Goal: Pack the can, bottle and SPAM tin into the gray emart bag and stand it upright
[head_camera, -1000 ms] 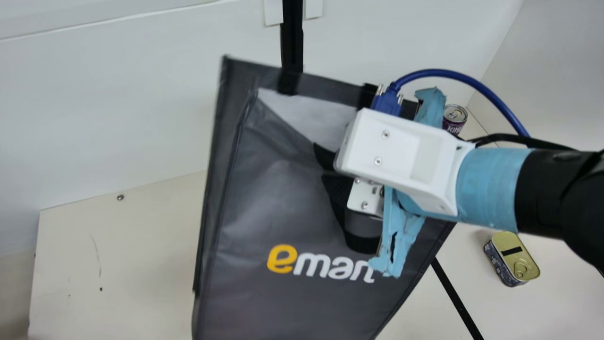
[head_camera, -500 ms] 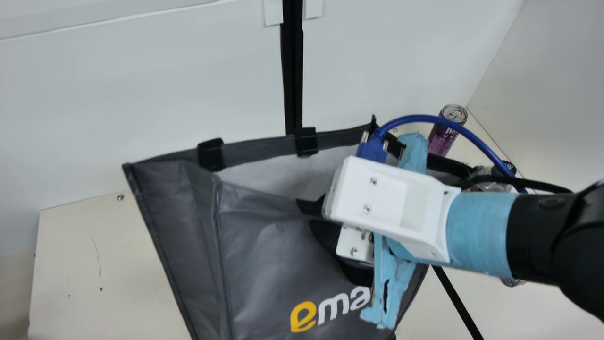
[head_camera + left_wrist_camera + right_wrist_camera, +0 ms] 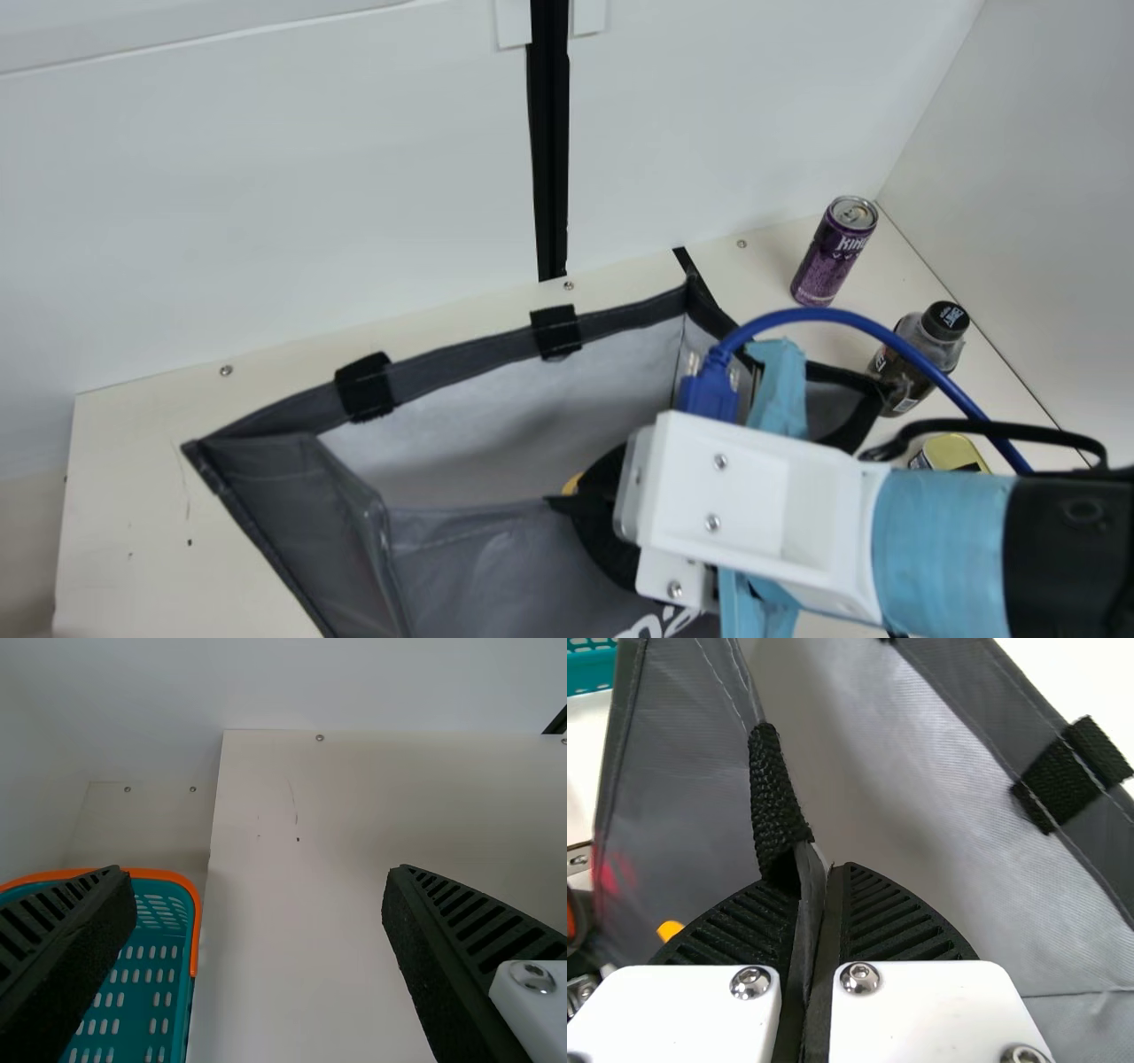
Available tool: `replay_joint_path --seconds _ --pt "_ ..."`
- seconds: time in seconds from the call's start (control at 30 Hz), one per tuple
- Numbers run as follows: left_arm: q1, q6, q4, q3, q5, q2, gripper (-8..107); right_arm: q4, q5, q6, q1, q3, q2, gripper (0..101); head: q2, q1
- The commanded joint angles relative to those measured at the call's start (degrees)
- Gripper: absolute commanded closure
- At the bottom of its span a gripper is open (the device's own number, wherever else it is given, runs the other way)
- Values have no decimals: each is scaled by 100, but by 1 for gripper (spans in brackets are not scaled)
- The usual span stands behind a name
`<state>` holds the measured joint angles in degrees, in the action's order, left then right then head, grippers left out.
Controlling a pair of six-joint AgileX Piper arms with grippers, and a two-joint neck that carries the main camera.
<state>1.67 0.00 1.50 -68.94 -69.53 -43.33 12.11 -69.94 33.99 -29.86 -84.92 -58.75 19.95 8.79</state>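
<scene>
Gray bag point(image 3: 496, 567), open, right gripper point(image 3: 571, 498) pinching rim point(image 3: 808, 870), apparently by strap point(image 3: 772, 797)

Pale walls point(image 3: 283, 195) meet behind a cream table point(image 3: 142, 496).

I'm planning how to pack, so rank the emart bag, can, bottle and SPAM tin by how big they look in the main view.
1. Gray emart bag, by far
2. Can and bottle: too alike to rank
3. SPAM tin, going by its visible part; some is hidden
</scene>
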Motion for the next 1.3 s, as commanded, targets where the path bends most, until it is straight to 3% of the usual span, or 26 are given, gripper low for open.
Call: replay_joint_path --seconds 0.0,0.03,0.5,0.97,1.27 --pt "0 0 0 0 0 0 9 -76 4 -140 -176 52 78 101 5 121" --pt "0 0 0 0 0 0 9 -111 4 -192 -243 84 122 101 5 121" --pt "0 0 0 0 0 0 9 -675 4 -839 -1135 410 653 55 5 121" --pt "0 0 0 0 0 0 9 -881 4 -1287 -1678 566 1113 8 5 121" --pt "0 0 0 0 0 0 9 -893 4 -1829 -2225 368 1322 6 5 121"
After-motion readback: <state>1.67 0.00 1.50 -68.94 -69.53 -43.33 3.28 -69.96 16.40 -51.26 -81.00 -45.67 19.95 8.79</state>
